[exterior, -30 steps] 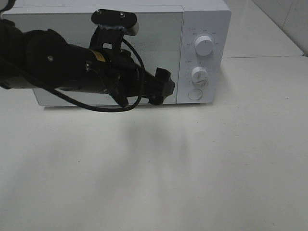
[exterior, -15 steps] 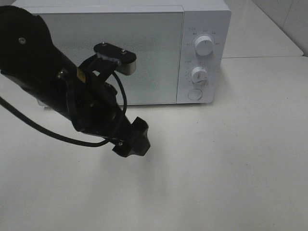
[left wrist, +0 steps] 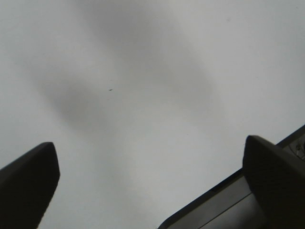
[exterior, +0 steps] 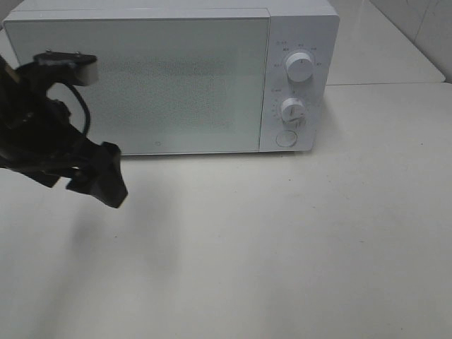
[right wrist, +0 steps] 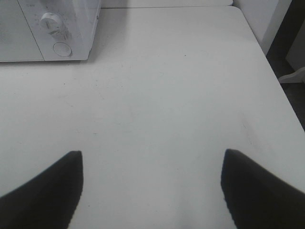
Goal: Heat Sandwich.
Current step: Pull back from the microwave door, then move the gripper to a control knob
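Left arm sits at the left edge of the high view, forearm low in front of the microwave's [exterior: 141, 78] left lower corner. Left gripper [exterior: 99, 178] tilts down toward the counter [exterior: 282, 247], clear of it. Its fingers [left wrist: 29, 183] are spread wide and hold nothing. Right gripper [right wrist: 152, 195] hangs over bare counter, likewise spread wide and empty. Microwave door closed. Sandwich not visible in any view; location cannot be told.

Reads as a kitchen-style robot test bench in a lab. Shown by: white microwave [exterior: 141, 78] with two rotary dials [exterior: 299, 68], standing on a plain white counter [exterior: 296, 247]; black cabled robot arm [exterior: 35, 134] over the counter's left side.
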Robot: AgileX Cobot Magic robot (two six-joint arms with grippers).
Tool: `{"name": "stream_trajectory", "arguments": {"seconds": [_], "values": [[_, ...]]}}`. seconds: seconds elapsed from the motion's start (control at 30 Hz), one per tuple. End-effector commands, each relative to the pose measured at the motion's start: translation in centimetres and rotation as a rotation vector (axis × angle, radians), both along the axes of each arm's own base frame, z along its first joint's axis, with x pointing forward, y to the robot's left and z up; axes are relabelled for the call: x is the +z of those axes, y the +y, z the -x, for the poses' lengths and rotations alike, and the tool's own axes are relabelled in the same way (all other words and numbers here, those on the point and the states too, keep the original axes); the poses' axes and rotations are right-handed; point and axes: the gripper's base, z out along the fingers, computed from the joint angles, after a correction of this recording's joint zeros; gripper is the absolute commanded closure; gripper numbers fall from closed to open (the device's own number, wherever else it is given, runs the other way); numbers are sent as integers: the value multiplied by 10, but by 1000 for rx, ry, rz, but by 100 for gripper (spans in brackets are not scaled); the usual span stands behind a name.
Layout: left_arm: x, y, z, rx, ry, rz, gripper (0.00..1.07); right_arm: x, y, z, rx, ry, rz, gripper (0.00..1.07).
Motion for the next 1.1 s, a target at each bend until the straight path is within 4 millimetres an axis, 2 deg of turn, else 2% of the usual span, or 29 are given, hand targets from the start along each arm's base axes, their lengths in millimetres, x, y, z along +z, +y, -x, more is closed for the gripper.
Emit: {"name": "stream_trajectory", "arguments": {"seconds": [0.03, 0.1, 0.17, 0.2, 0.23, 0.3, 0.47, 0.6, 0.7, 0.73, 0.87, 0.9, 0.93, 1.07, 1.1], "values": [[11, 26, -2, 79, 9, -5, 5, -1, 0, 3, -5, -25, 8, 31], [13, 33, -2, 99, 12, -5, 5, -1, 0, 3, -5, -25, 8, 31], [21, 48, -2, 143, 4, -6, 5, -1, 0, 3, -5, -25, 8, 31], [28, 64, -1, 199, -8, -9, 5, -1, 0, 3, -5, -25, 8, 31], [28, 64, -1, 199, -8, -9, 5, -1, 0, 3, -5, -25, 8, 31], [37, 84, 0, 283, -27, -16, 5, -1, 0, 3, -5, -25, 8, 31], [54, 106, 11, 375, -63, -22, 5, -1, 0, 3, -5, -25, 8, 31], [66, 109, 19, 379, -110, -25, 5, -1, 0, 3, -5, -25, 8, 31], [73, 113, 35, 389, -162, -43, 5, -1, 0, 3, -5, -25, 8, 31], [73, 113, 35, 389, -162, -43, 5, -1, 0, 3, -5, -25, 8, 31], [65, 119, 60, 410, -168, -79, 5, -1, 0, 3, -5, -25, 8, 31], [65, 119, 60, 410, -168, -79, 5, -1, 0, 3, -5, -25, 8, 31], [60, 120, 71, 409, -167, -85, 5, -1, 0, 3, -5, -25, 8, 31], [57, 121, 87, 410, -179, -82, 5, -1, 0, 3, -5, -25, 8, 31], [55, 122, 97, 411, -190, -79, 5, -1, 0, 3, -5, -25, 8, 31]]}}
